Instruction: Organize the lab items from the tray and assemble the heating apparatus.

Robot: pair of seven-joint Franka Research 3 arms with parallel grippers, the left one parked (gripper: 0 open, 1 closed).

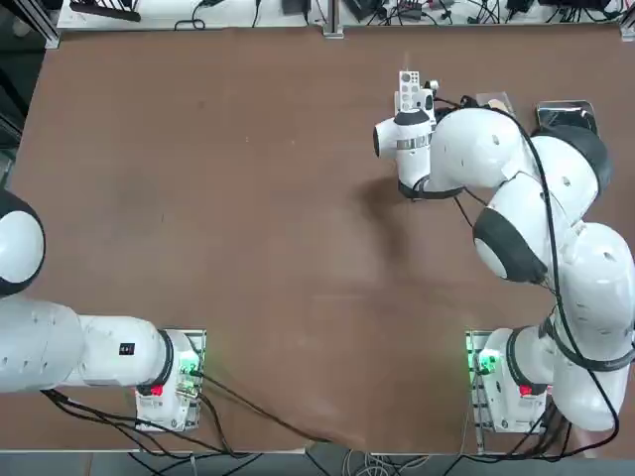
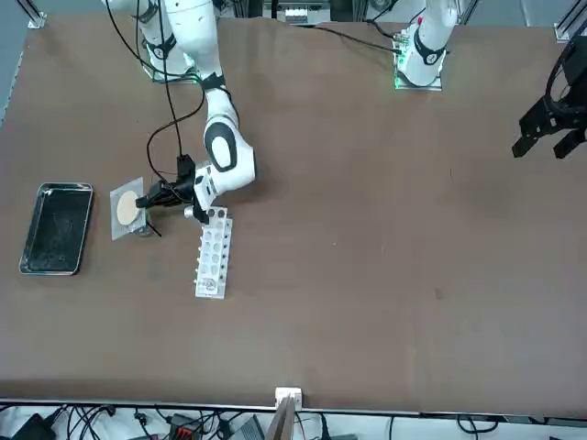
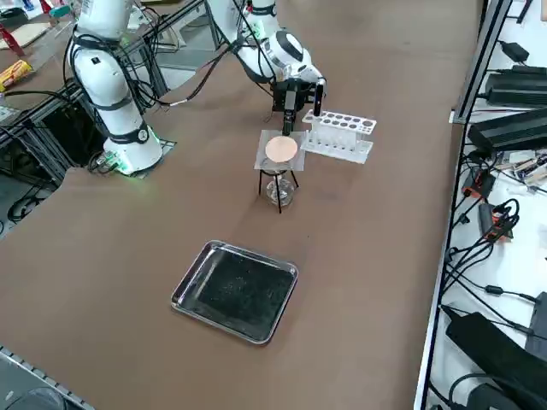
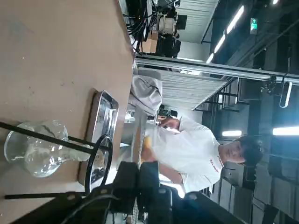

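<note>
Now my tool (image 3: 287, 126), pressed together, seems to pinch the mesh's (image 3: 279, 150) far edge just above the stand (image 3: 279, 181), glass (image 3: 278, 190) beneath.

Shiny metal tray (image 3: 195, 308), matt table (image 3: 385, 282)

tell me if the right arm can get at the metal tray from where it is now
Probably yes. The right gripper, shut, sits at the edge of the mesh just above the ring stand. The tray lies on open table just past the stand with nothing in it; the arm would only need to clear the stand.
</note>
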